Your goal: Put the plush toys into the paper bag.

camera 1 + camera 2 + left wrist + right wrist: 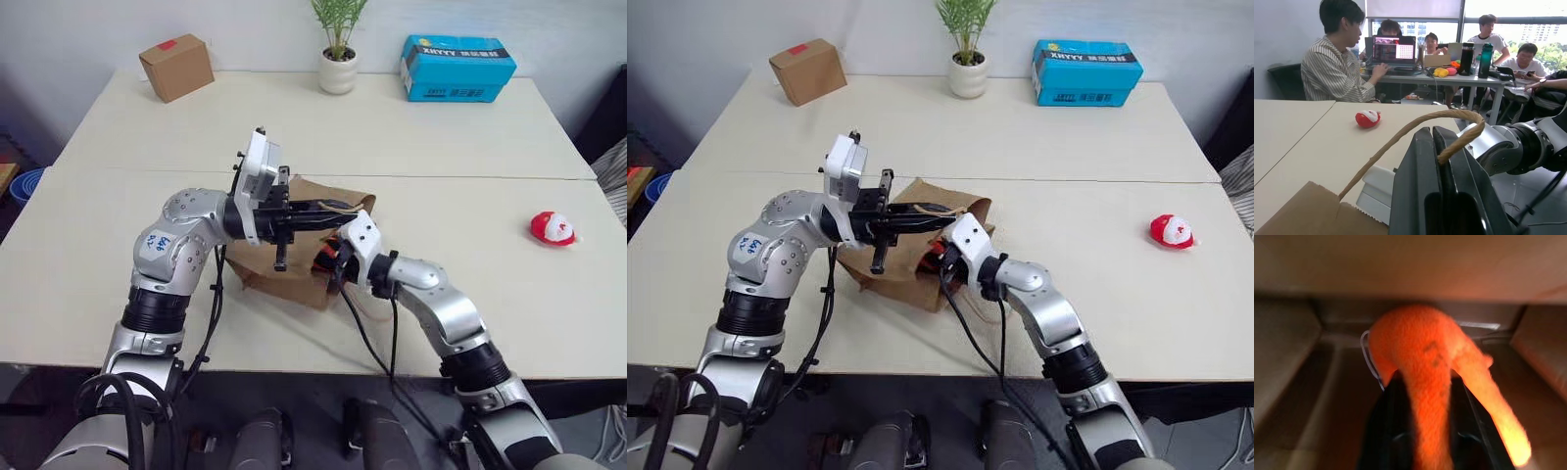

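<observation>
The brown paper bag (pixel 284 279) lies at the middle of the table, its mouth lifted. My left gripper (pixel 1431 134) is shut on the bag's tan rope handle (pixel 1415 125) and holds it up. My right gripper (pixel 328 259) reaches into the bag's mouth. In the right wrist view the orange plush toy (pixel 1420 342) sits between its black fingers (pixel 1383 416), with brown bag walls all around. The red-and-white plush toy (pixel 553 229) lies on the table far to the right, apart from both grippers.
A small cardboard box with red tape (pixel 176 67) stands at the back left, a potted plant (pixel 338 59) at the back middle and a blue box (pixel 456 69) at the back right. People sit at desks (pixel 1415 68) beyond the table.
</observation>
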Robot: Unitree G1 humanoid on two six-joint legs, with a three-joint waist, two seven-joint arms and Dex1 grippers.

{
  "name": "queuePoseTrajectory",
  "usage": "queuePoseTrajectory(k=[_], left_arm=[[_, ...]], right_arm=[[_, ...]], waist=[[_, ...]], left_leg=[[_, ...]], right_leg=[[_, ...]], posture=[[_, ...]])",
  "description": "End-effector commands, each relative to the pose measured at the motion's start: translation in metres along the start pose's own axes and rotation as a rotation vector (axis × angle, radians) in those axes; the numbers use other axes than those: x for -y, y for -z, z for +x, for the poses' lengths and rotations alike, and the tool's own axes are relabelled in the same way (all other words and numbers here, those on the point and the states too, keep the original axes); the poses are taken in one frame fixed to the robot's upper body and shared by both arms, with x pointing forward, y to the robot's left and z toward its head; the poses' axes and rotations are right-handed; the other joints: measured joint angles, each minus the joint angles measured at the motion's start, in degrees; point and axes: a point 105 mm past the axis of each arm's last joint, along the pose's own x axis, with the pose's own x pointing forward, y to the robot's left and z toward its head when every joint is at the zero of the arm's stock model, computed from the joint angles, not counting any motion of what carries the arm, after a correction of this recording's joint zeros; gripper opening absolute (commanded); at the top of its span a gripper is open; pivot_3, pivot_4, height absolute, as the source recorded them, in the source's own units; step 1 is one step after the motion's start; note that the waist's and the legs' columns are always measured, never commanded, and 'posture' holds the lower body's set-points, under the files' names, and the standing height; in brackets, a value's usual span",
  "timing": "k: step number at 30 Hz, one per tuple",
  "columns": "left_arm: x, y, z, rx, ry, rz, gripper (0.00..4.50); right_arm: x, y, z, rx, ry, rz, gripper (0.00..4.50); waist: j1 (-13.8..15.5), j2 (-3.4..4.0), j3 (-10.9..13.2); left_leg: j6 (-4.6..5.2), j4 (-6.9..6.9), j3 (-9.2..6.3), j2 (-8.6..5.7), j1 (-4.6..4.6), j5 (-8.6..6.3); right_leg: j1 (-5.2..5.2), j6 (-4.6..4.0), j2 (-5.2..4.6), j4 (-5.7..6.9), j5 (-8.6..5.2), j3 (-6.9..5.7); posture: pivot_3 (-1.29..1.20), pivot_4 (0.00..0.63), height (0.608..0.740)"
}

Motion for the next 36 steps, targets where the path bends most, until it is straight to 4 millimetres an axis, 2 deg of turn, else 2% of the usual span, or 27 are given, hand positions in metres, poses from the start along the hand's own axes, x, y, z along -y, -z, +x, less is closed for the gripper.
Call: queuePoseTrajectory(k=[1,3,5,8,13,16,17,20,21,23,25,28,31,36], left_arm=[[-0.002,-0.011,-0.001,0.022,-0.014,0.057,0.0],[-0.004,-0.01,-0.004,0.019,-0.025,0.059,0.0],[-0.005,-0.01,-0.008,0.015,-0.04,0.063,0.0],[-0.006,-0.011,-0.013,0.008,-0.052,0.069,0.0],[-0.005,-0.011,-0.018,0.001,-0.061,0.077,0.0],[-0.004,-0.012,-0.018,-0.001,-0.063,0.086,0.0],[-0.004,-0.013,-0.018,0.001,-0.065,0.088,0.0],[-0.004,-0.013,-0.019,0.004,-0.073,0.092,0.0],[-0.004,-0.012,-0.02,0.001,-0.074,0.092,0.0],[-0.003,-0.011,-0.019,-0.002,-0.075,0.09,0.0],[-0.002,-0.01,-0.019,-0.002,-0.077,0.088,0.0],[0.0,-0.008,-0.017,-0.005,-0.082,0.088,0.0],[0.002,-0.008,-0.016,-0.006,-0.089,0.088,0.0],[0.005,-0.008,-0.016,-0.011,-0.104,0.087,0.0]], right_arm=[[-0.003,-0.018,-0.015,0.088,-0.043,-0.038,2.2],[-0.002,-0.023,-0.031,0.119,-0.059,-0.019,2.89],[-0.001,-0.028,-0.06,0.172,-0.082,0.023,3.57],[0.0,-0.026,-0.105,0.169,-0.08,0.056,4.47],[0.022,-0.016,-0.185,0.137,0.212,0.028,4.47],[0.029,-0.004,-0.221,0.085,0.371,0.016,4.47],[0.033,0.002,-0.237,0.072,0.457,0.015,4.47],[0.05,0.037,-0.316,-0.078,0.926,-0.049,4.47],[0.052,0.043,-0.33,-0.125,0.999,-0.07,4.47],[0.06,0.048,-0.334,-0.147,1.04,-0.06,4.47],[0.074,0.045,-0.324,-0.15,1.016,-0.071,4.47],[0.101,0.043,-0.314,-0.185,0.993,-0.065,4.47],[0.133,0.052,-0.307,-0.253,0.979,-0.003,4.47],[0.186,0.05,-0.282,-0.326,0.933,-0.035,4.47]], waist=[[0.0,0.0,0.0],[0.0,0.0,0.0],[0.1,0.0,0.0],[0.1,-0.01,0.0],[0.4,-0.04,0.0],[0.5,-0.04,0.0],[0.6,-0.04,0.0],[1.0,-0.04,0.0],[1.2,-0.04,0.0],[1.2,-0.03,0.0],[0.4,-0.03,0.0],[-0.9,0.02,0.0],[-1.0,0.04,0.0],[-0.9,0.05,0.0]], left_leg=[[0.04,0.0,-0.01,-0.04,0.0,-0.01],[0.07,0.0,0.0,-0.06,0.0,-0.02],[0.07,0.0,-0.02,-0.05,-0.01,-0.03],[0.09,-0.01,-0.05,-0.05,-0.04,-0.04],[0.12,-0.04,-0.07,-0.02,0.03,-0.08],[0.11,-0.04,-0.03,-0.01,0.09,-0.08],[0.11,-0.05,-0.03,-0.01,0.1,-0.08],[0.1,-0.07,-0.02,-0.01,0.11,-0.08],[0.08,-0.08,-0.02,-0.01,0.11,-0.09],[0.09,-0.07,0.03,-0.08,0.12,-0.09],[0.13,-0.07,0.15,-0.08,0.2,-0.09],[0.11,-0.07,0.29,-0.01,0.39,-0.09],[-0.04,-0.08,0.18,0.11,0.4,-0.06],[-0.07,-0.08,0.2,0.12,0.29,0.0]], right_leg=[[0.02,0.02,-0.03,-0.01,0.01,0.01],[0.02,0.05,-0.05,-0.02,0.03,0.02],[0.02,0.05,-0.05,-0.04,0.03,0.0],[0.04,0.06,-0.04,-0.1,0.03,-0.03],[0.16,0.09,-0.05,-0.23,0.05,-0.05],[0.18,0.1,-0.04,-0.23,0.05,-0.01],[0.18,0.1,-0.04,-0.22,0.06,0.0],[0.19,0.1,-0.03,-0.25,0.06,0.0],[0.19,0.1,-0.02,-0.25,0.06,0.01],[0.18,0.13,-0.05,-0.33,0.07,0.07],[0.19,0.17,-0.09,-0.43,0.1,0.22],[0.22,0.19,-0.2,-0.35,0.12,0.41],[0.2,0.03,-0.13,-0.23,0.03,0.32],[0.12,-0.05,-0.06,0.05,-0.02,0.24]], posture=[[0.0,0.15,0.74],[0.0,0.15,0.74],[0.0,0.15,0.74],[0.0,0.15,0.74],[0.0,0.15,0.74],[0.0,0.15,0.74],[0.0,0.15,0.74],[0.0,0.15,0.74],[0.0,0.15,0.74],[0.0,0.15,0.74],[0.0,0.15,0.74],[0.0,0.15,0.74],[0.0,0.15,0.74],[0.0,0.15,0.74]])
